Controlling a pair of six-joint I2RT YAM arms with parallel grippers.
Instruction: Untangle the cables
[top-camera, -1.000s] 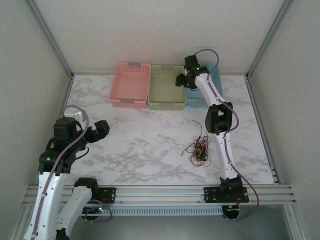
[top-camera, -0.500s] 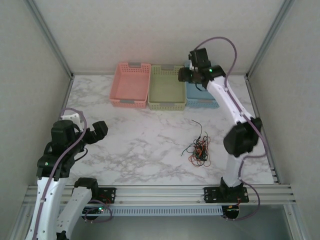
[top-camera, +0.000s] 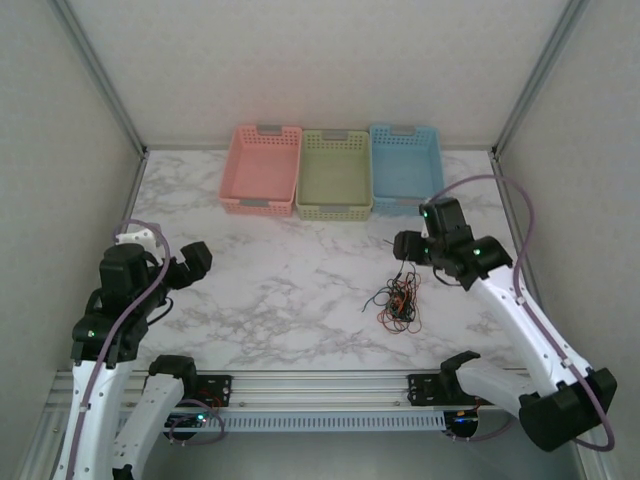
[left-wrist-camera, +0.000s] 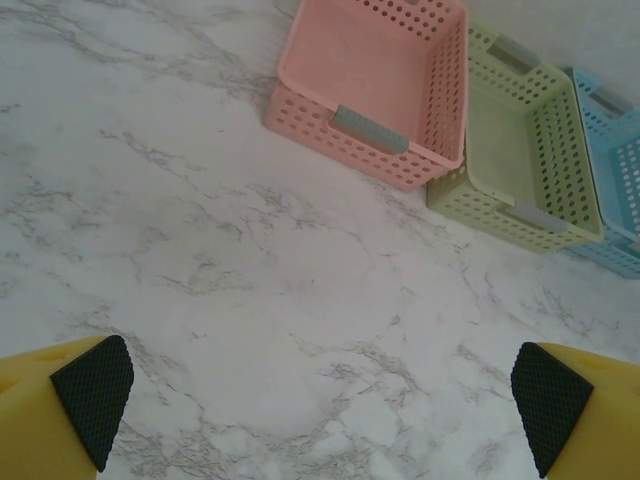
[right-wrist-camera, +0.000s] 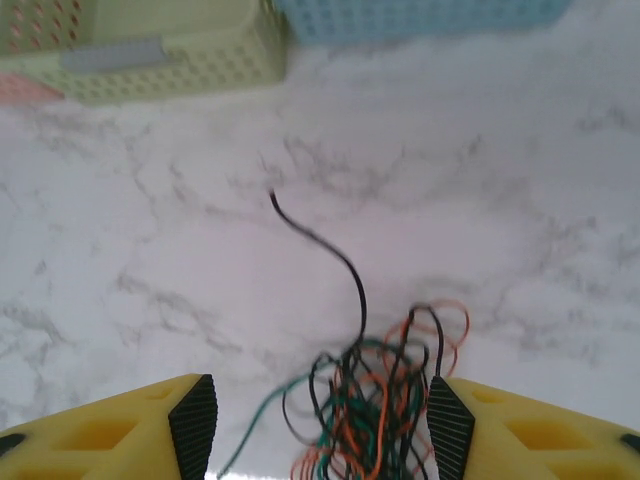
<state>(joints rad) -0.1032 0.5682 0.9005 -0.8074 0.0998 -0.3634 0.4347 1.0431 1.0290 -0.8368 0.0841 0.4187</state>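
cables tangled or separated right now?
Tangled: the cables lie in one knotted clump on the table, black, green and orange loops crossing; one black end trails out toward the baskets.

no legible text, label, brand, number or sign on the baskets (top-camera: 334, 210) or the marble table (top-camera: 280, 290)

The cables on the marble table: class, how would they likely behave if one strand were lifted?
Probably floppy: the cables lie in loose, thin curls. Likely light, given how thin each strand looks. One lifted strand may drag the whole clump, since the colours interweave.
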